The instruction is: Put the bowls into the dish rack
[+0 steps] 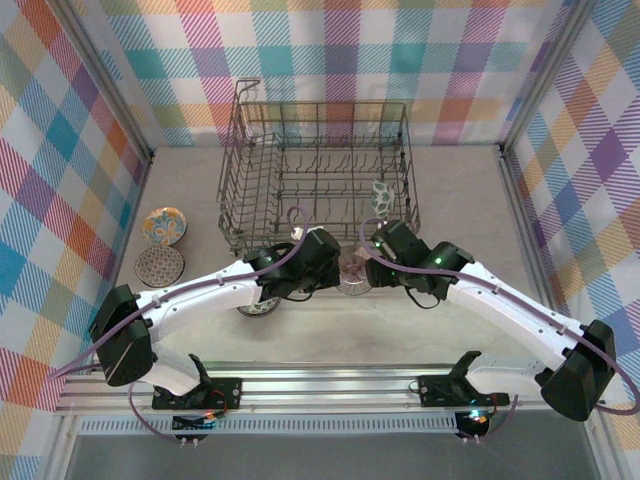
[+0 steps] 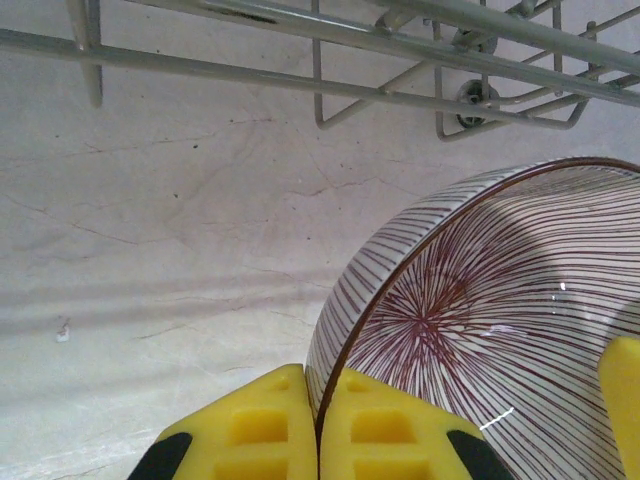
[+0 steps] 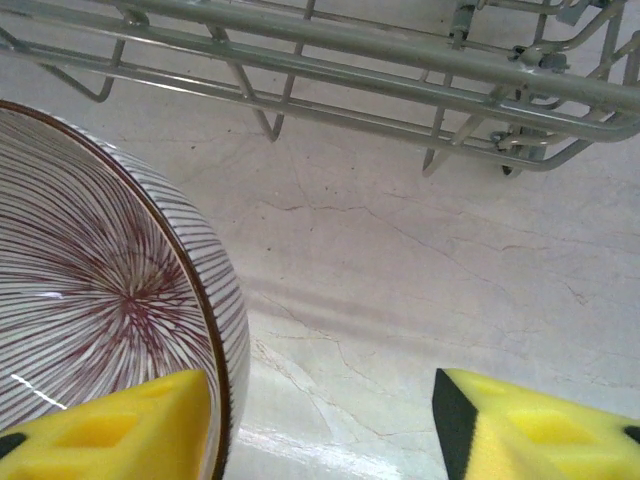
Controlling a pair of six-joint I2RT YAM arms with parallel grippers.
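Holding striped bowl (image 2: 480, 340) just near of dish rack (image 1: 237, 180).
Clamps left rim with closed left hand (image 2: 318, 440); straddles right rim with half-open right hand (image 3: 325, 430), gripping nothing. Risks tipping out or clipping rack wires on a one-sided lift.

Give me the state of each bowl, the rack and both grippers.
striped bowl: outside the rack, rim pinched
left gripper: shut on striped bowl
right gripper: open, straddling that rim
dish rack: upright, holds one bowl
green-leaf bowl: on edge in rack
orange-teal bowl: on table, unloaded
beige lattice bowl: on table, unloaded
dark bowl: on table, partly under left arm
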